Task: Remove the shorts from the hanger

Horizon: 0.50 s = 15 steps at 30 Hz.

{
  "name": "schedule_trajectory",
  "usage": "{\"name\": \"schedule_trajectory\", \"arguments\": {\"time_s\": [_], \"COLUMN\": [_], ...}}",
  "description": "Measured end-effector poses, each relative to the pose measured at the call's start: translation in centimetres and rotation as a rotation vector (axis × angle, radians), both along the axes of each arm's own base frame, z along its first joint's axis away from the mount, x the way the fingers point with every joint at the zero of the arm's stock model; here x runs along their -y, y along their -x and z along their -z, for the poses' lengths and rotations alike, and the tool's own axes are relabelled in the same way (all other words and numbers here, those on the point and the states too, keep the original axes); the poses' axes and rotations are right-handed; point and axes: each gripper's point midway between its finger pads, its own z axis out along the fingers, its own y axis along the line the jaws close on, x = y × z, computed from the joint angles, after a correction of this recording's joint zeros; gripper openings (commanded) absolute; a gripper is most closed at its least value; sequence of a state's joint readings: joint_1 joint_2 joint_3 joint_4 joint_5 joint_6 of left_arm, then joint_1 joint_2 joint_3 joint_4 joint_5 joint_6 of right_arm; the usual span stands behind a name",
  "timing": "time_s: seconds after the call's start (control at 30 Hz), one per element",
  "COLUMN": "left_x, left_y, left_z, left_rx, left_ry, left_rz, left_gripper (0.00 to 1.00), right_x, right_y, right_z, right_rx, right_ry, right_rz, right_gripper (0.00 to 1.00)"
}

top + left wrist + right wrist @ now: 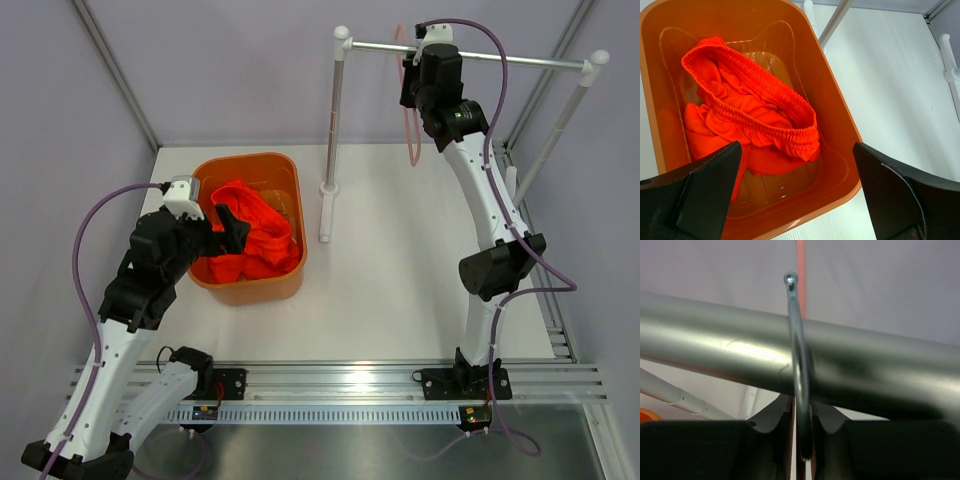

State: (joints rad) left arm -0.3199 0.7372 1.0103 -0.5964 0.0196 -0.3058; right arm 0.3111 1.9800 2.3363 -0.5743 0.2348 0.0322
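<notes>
— White table [400, 250], purple walls all around. Where to look for the shorts [255, 235]?
— Left middle of the top view, bunched up inside the orange basket [245, 160]. Off the hanger [412, 158] already, by the look of it.
— And the hanger?
— Upper right, dangling bare from the silver rail [520, 62].
— Left gripper [796, 150]?
— Spread wide above the basket, holding nothing.
— Right gripper [802, 412]?
— Up at the rail, fingers [765, 425] close on both sides of the metal hook [799, 340]. Pinching or just letting go? Cannot tell.
— Best way to finish, then?
— Probably open slowly, check that the hook sits over the rail, then back straight away. No bumping, no knocking it off.
— Anything seen from only one view?
— Right wrist view: hook curled over the rail, up close. Top view: too small there to tell that, but shows most of the pink loop. Left wrist view: stretchy waistband, folds, bare bit of basket floor.
</notes>
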Motion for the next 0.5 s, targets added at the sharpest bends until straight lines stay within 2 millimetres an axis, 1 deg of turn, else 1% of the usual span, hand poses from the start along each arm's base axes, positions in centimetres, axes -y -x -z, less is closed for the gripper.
{"name": "schedule_trajectory", "arguments": {"time_s": [0.03,0.07,0.17,0.2,0.23,0.33,0.5], "left_x": [0.0,0.0,0.0,0.0,0.0,0.0,0.0], "left_y": [0.0,0.0,0.0,0.0,0.0,0.0,-0.1], "left_z": [0.1,0.1,0.2,0.1,0.2,0.2,0.3], "left_rx": [-0.001,-0.003,-0.004,-0.003,-0.004,-0.005,-0.008], "left_ry": [0.0,-0.001,-0.001,-0.001,-0.001,-0.002,-0.003], "left_rz": [0.0,0.0,0.0,0.0,0.0,0.0,0.0], "left_gripper": [0.99,0.99,0.99,0.99,0.99,0.99,0.99], "right_x": [0.0,0.0,0.1,0.2,0.2,0.5,1.1], "right_y": [0.0,0.1,0.4,0.6,0.8,1.7,3.4], "right_z": [0.0,0.0,-0.2,-0.4,-0.6,-1.4,-3.6], "right_rx": [0.0,0.0,-0.001,0.001,0.003,0.013,0.048], "right_ry": [0.0,-0.002,-0.006,-0.008,-0.01,-0.016,-0.038], "right_rz": [0.0,0.0,0.001,0.002,0.002,0.002,0.008], "right_gripper": [0.29,0.34,0.41,0.45,0.45,0.51,0.62]}}
